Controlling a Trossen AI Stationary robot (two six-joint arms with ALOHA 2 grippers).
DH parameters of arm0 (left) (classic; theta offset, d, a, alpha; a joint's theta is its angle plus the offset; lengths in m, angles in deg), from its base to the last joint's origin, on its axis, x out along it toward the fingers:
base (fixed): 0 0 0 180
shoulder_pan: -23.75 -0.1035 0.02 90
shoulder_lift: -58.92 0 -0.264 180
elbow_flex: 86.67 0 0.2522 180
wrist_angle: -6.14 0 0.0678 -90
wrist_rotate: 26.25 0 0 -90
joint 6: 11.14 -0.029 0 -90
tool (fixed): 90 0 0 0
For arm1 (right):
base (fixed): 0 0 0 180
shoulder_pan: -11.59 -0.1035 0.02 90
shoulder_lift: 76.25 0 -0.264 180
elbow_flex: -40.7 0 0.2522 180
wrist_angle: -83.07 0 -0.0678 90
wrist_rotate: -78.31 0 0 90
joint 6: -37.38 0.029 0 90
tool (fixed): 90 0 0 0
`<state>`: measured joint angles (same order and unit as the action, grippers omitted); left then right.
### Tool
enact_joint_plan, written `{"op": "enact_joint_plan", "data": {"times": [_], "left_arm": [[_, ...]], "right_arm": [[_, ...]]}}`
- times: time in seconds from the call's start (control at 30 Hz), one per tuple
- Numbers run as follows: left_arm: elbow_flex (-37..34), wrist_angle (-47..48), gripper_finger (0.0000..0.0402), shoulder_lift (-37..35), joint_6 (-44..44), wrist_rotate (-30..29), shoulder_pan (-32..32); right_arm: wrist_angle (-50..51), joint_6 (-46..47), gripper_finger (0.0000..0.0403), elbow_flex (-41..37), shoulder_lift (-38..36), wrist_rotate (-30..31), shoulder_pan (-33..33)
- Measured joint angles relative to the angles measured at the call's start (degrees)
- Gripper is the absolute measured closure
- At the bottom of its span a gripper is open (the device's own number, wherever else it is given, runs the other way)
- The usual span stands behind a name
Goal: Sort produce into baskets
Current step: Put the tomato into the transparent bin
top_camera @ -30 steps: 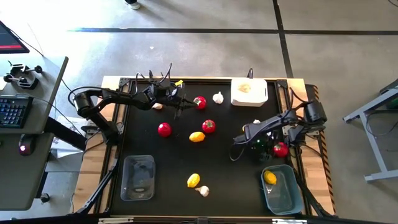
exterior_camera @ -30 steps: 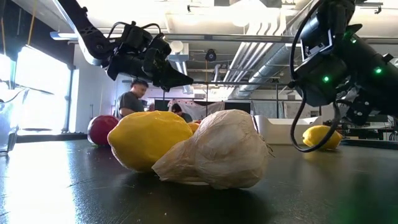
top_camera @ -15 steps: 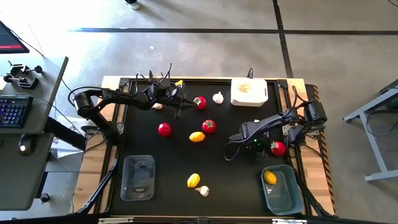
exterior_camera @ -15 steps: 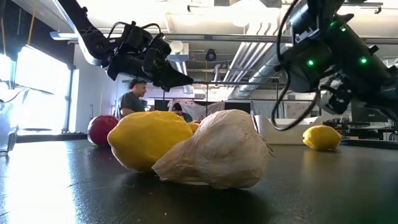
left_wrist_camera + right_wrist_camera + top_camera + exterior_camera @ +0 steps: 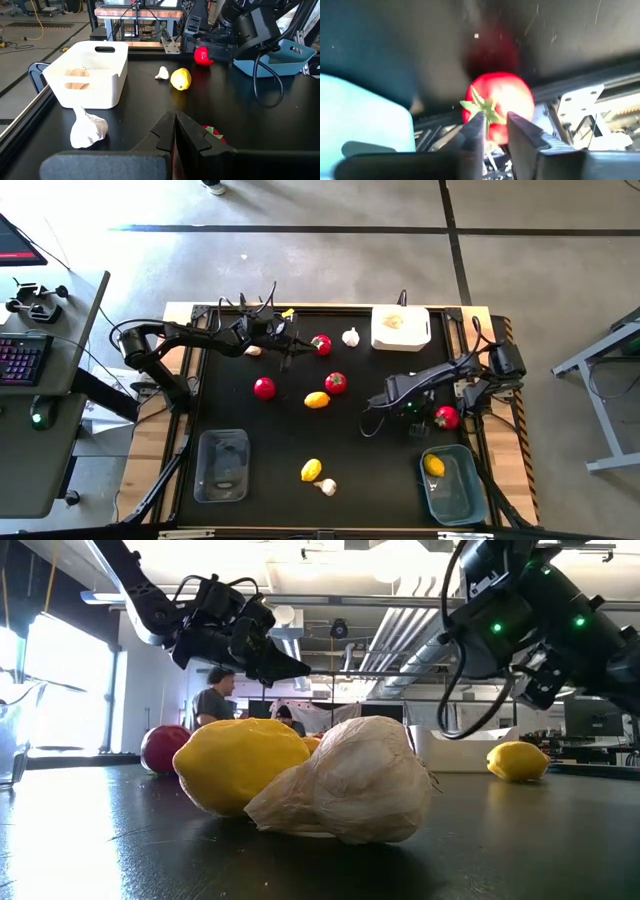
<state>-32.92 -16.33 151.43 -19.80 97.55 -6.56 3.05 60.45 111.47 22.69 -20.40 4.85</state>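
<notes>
Red tomatoes, yellow lemons and white garlic bulbs lie scattered on the black table. The white tub stands at the far edge, the clear tub near left, and the blue tub near right, holding a lemon. My left gripper is shut and empty, hovering beside a tomato near the middle of the far edge. My right gripper stands over a tomato at the table's right edge, its fingers a narrow gap apart. My right gripper comes at the tomato's stem end from above, with the fingertips in front of the fruit. I cannot tell whether they touch it. The tomato lies by the table's right rail.
A lemon and a garlic bulb lie close to the near edge, in front of the low camera. The metal rail runs just beyond the right tomato. A person sits in the room behind the table.
My right arm has swung a little toward the table's left and risen. In the low view this uncovers the lemon behind it. My left arm has kept still.
</notes>
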Motion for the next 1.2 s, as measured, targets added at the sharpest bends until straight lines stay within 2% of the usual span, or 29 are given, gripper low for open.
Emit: {"op": "enact_joint_plan", "data": {"times": [0.27, 0.43, 0.83, 1.2], "left_arm": [[0.0, 0.4, 0.0401, 0.0, 0.0, 0.0, 0.0], [0.0, 0.6, 0.0401, 0.0, 0.0, 0.0, 0.0], [0.0, 0.9, 0.0401, 0.0, -0.5, 0.0, 0.0], [0.0, 0.9, 0.0401, 0.0, -0.5, 0.0, 0.0]], "right_arm": [[1.2, 4.3, 0.0167, 0.0, 0.0, 0.3, 0.2], [0.6, 5.4, 0.0114, -1.5, 0.0, 1.3, 1.1], [-3.0, 3.9, 0.0105, -10.2, 0.0, -1.6, 2.9], [-4.4, 1.3, 0.0117, -10.2, 0.1, -1.2, 4.1]]}}
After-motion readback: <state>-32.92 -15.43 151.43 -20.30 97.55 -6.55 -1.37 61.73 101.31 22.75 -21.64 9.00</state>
